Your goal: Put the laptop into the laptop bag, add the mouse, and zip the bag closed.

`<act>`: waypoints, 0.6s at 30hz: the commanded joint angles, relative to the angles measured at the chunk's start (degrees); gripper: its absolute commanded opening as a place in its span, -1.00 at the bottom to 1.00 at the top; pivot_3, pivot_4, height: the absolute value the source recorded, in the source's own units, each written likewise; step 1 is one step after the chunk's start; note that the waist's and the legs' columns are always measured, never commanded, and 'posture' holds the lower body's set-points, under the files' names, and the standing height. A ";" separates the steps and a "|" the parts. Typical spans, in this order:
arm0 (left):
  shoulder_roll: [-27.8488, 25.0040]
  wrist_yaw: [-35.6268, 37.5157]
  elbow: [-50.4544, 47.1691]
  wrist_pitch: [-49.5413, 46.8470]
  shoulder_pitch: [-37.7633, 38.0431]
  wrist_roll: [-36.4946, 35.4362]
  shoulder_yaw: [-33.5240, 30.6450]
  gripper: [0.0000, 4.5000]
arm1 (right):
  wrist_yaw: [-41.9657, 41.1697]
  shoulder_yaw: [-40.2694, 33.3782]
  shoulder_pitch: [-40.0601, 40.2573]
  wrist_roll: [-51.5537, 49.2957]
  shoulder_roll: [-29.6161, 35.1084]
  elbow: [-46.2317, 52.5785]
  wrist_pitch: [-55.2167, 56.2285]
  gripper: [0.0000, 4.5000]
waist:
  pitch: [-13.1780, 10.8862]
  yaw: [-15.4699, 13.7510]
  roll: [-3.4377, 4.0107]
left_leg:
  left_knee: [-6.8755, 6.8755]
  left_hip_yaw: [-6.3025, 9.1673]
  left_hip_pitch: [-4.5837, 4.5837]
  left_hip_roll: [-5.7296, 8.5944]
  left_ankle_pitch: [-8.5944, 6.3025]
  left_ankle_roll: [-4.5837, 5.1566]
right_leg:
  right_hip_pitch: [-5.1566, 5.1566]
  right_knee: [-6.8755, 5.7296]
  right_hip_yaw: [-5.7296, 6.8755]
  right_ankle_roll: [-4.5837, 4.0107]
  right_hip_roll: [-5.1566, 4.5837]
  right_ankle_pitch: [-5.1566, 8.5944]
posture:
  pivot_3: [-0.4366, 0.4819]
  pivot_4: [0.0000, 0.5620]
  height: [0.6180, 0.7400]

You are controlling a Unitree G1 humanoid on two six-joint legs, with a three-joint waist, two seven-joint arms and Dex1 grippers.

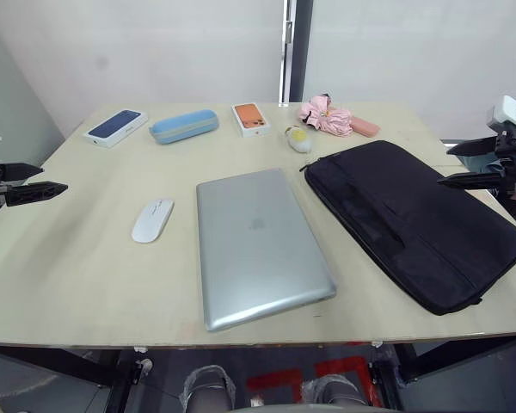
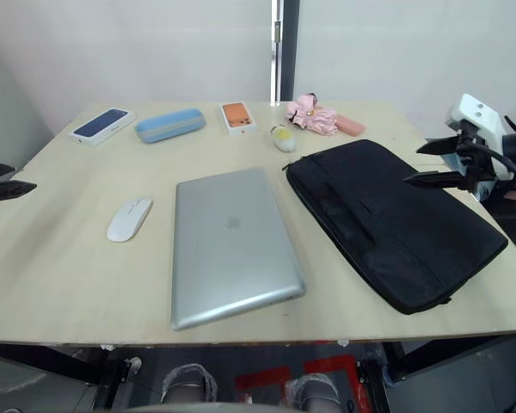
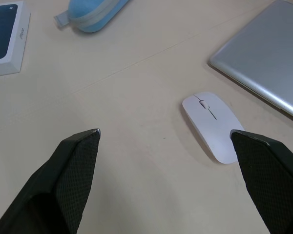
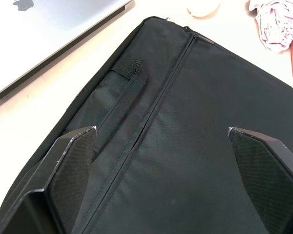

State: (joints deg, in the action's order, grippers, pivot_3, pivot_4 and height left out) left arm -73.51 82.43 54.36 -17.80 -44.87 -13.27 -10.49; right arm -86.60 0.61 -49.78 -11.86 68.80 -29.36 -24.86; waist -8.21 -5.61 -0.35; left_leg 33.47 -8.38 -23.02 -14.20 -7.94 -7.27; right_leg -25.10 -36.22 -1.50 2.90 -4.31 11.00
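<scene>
The silver laptop [image 1: 258, 243] lies shut in the middle of the table. Right of it the black laptop bag [image 1: 413, 219] lies flat, with a small yellowish-white plush toy loose on the table just beyond its far-left corner. Left of the laptop sits the white mouse [image 1: 152, 219]. My left gripper [image 1: 47, 181] hovers open at the table's left edge, apart from the mouse [image 3: 212, 126]. Over the bag's right side hangs my right gripper [image 1: 456, 163], open above the black fabric [image 4: 185, 146] with nothing between its fingers.
Along the table's far edge lie a dark-blue phone box [image 1: 115, 126], a light-blue oval case [image 1: 183, 126], an orange phone box [image 1: 251, 119] and a pink folded umbrella [image 1: 334, 118]. The table's front edge [image 1: 241, 340] runs close below the laptop.
</scene>
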 commanded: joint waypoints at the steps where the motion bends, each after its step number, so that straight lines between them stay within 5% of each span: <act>1: -0.58 0.38 -0.42 0.33 -0.85 -0.08 -0.88 0.99 | -0.87 -1.46 -1.19 -0.48 1.01 1.00 0.20 1.00 | 0.00 0.00 0.00 | 0.00 0.00 0.00 0.00 0.00 0.00 | 0.00 0.00 0.00 0.00 0.00 0.00 | -0.05 -0.47 1.00; 18: 0.09 -0.13 -0.90 -0.28 -1.99 0.71 -0.36 0.99 | -0.19 -1.37 -1.28 -0.43 0.83 2.56 -0.94 1.00 | 0.00 -0.03 0.00 | 0.06 0.01 0.00 0.00 0.00 0.01 | 0.01 -0.07 0.00 -0.01 0.00 0.00 | -0.05 -0.47 1.00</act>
State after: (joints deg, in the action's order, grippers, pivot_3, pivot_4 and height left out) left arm -72.56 82.20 54.27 -18.66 -45.18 -12.73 -10.35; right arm -86.64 0.60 -49.78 -11.90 68.80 -28.60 -25.62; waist -8.21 -5.64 -0.35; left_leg 33.53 -8.36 -23.02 -14.20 -7.94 -7.27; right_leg -25.09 -36.29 -1.50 2.89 -4.31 11.00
